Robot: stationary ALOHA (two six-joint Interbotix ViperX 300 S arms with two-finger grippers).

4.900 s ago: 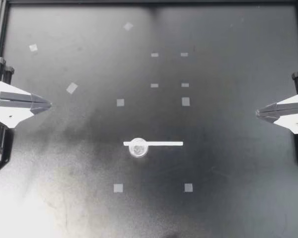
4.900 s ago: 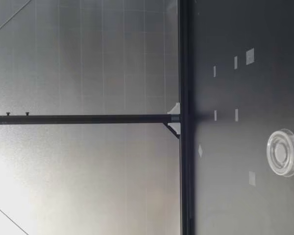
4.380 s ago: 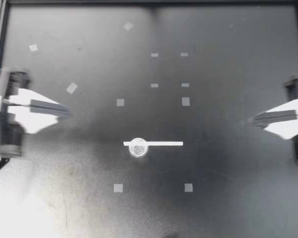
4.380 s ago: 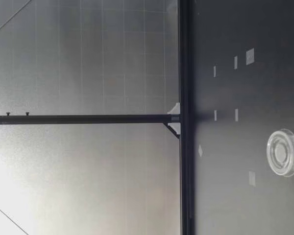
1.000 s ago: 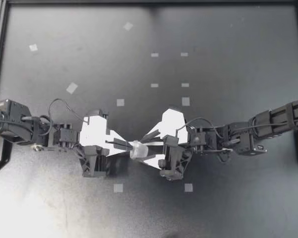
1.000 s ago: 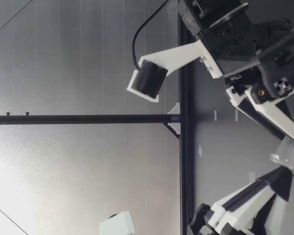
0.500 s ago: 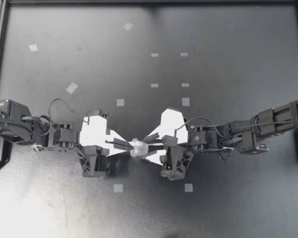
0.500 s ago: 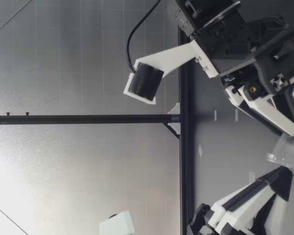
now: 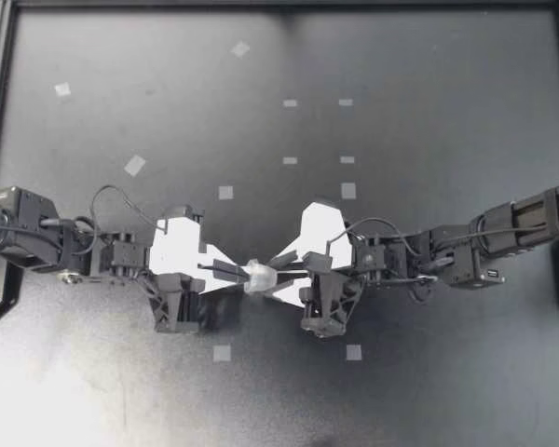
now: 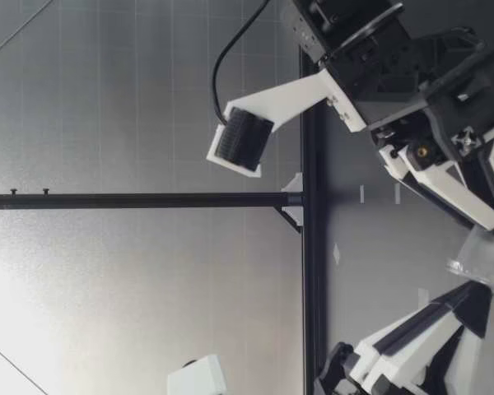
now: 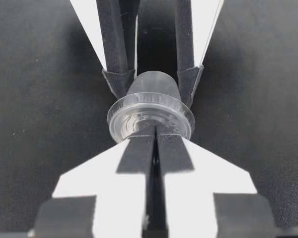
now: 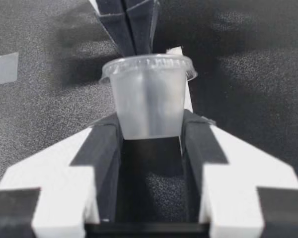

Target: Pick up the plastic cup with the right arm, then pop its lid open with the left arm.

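Clear lidded cup [image 9: 259,277] is seen held tipped on its side, a little up the black worktop [image 9: 429,112] from a tape square [image 9: 222,353] and to that square's right. Its translucent body is gripped from two sides by the fingers of the right gripper [image 9: 279,269], whose arm is stretched in from far to the right of the square. The lid [image 11: 151,115] is turned toward the left gripper [image 9: 240,273], whose fingers are clenched together, tips pressed against the ribbed lid rim. The rim is not nipped between them. No writing can be read on the lid.
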